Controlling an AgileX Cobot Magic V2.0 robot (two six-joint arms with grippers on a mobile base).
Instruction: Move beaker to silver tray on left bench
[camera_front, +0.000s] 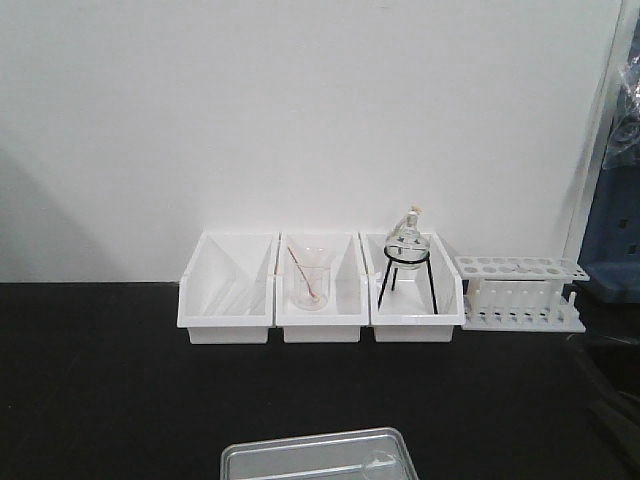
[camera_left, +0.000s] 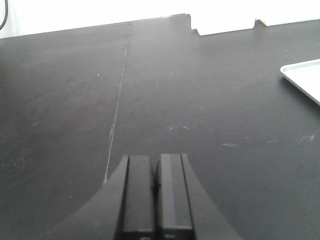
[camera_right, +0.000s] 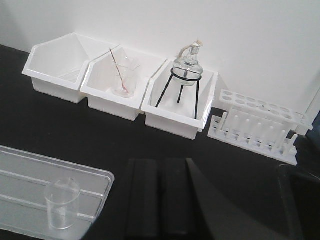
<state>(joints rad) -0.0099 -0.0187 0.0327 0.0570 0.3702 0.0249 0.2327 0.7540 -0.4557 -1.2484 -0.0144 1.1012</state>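
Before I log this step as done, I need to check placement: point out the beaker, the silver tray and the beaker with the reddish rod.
beaker (camera_right: 62, 202), right wrist view, on its glass side wall.
silver tray (camera_right: 20, 167), right wrist view, on its bare floor.
beaker with the reddish rod (camera_right: 123, 80), right wrist view, on its glass wall.

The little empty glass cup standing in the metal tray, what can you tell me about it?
The beaker is a small, clear, straight-sided glass cylinder with an open rim, and it looks empty. It stands upright inside the silver tray, near the tray's right end, its base resting on the tray floor. Nothing else touches it: both grippers are shut and away from it. In the front view only its rim shows at the picture's bottom edge. The tray itself lies on the black bench.
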